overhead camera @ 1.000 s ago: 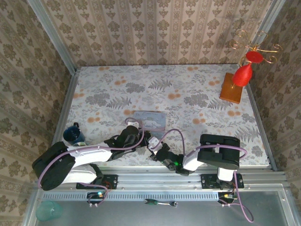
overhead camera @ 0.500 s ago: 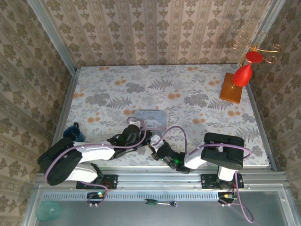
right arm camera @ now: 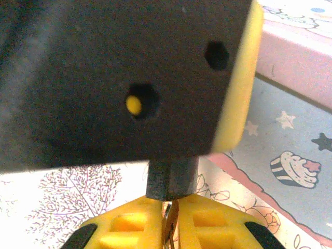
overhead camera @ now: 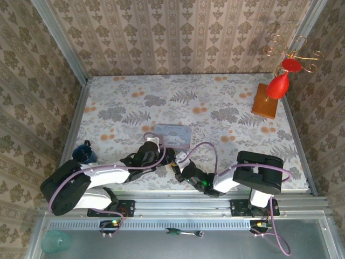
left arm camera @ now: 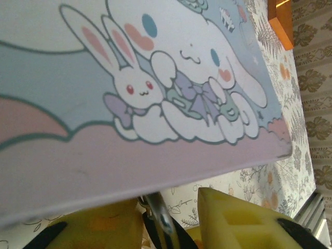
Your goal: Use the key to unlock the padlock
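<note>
Left fingers (left arm camera: 238, 220) open around one padlock (right arm camera: 171, 181); right fingers (right arm camera: 207, 220) pinch one key (right arm camera: 168, 228); one cartoon tin (left arm camera: 155, 78) beside.

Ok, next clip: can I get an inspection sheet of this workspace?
Surface: floral tablecloth, flat.
Job's things: padlock, with the key tip against it.
Clutter: cartoon tin, blue cup, wooden block with red ornaments.
Grippers: left gripper partly open and opening around padlock; right gripper shut on key.
Cables: purple cables loop over both arms.
Surroundings: patterned walls; teal cup and green-handled tool on front ledge.
</note>
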`<state>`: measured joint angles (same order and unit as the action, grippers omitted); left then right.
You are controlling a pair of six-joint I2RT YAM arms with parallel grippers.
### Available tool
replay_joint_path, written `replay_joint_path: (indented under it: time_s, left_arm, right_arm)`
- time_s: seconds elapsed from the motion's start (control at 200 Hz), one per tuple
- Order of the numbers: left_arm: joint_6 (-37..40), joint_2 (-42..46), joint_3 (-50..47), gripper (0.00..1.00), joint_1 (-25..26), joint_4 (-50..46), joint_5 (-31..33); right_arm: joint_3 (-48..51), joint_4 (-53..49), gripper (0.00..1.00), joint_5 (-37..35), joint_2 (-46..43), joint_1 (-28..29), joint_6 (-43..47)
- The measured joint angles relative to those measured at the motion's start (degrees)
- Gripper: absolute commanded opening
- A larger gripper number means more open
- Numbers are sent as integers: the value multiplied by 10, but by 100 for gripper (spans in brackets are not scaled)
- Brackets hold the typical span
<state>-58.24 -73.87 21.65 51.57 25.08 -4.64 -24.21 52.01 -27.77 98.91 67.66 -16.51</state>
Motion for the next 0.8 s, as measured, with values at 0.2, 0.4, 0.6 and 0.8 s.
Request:
replay_joint_path:
  time_s: [0.2, 0.4, 0.6, 0.8]
  left_arm:
    - [5, 31, -9, 43, -15, -12, 8]
    - [13, 71, -19, 47, -22, -38, 26]
    - [30, 128, -22, 49, -40, -90, 42]
    - [64, 206, -22, 51, -82, -159, 49]
  right_arm:
    - [0, -9, 15, 2, 1, 0, -5]
    - [-1, -32, 19, 5, 2, -1, -19]
    - [-10, -56, 27, 7, 2, -9, -35]
    - [-10, -62, 35, 25, 2, -23, -47]
